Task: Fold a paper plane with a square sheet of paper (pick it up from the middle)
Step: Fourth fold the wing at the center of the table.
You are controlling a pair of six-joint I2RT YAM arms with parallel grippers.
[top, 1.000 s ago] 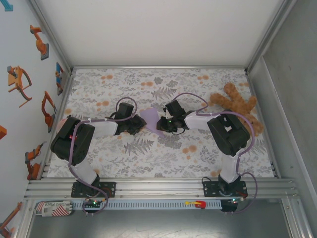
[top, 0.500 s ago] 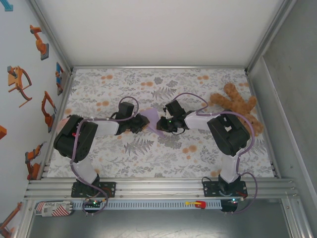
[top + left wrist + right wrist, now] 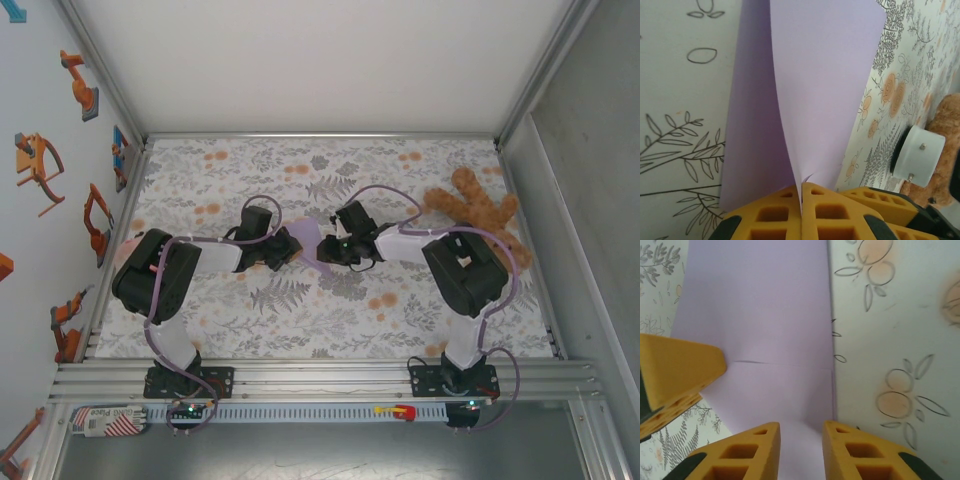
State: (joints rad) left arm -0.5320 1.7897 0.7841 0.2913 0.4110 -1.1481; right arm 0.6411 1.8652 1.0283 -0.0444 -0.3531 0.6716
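Note:
The lavender sheet of paper (image 3: 308,243) lies partly folded between the two arms at the middle of the flowered tablecloth. My left gripper (image 3: 285,250) is shut on its left edge; in the left wrist view the paper (image 3: 810,95) rises as a bent flap from between the closed yellow fingertips (image 3: 785,210). My right gripper (image 3: 333,250) is open over the sheet's right side. In the right wrist view the paper (image 3: 765,330) shows a faint crease, and the gap between the fingers (image 3: 801,440) has paper under it. A left fingertip (image 3: 680,365) shows at the left there.
A brown teddy bear (image 3: 480,215) lies at the right side of the tablecloth (image 3: 200,180), also seen as a brown shape (image 3: 945,130) in the left wrist view. Metal frame rails (image 3: 300,375) run along the near edge, and walls enclose the back and sides.
The left gripper has moved right with the paper's edge. The right gripper has shifted a little up, staying over the sheet.

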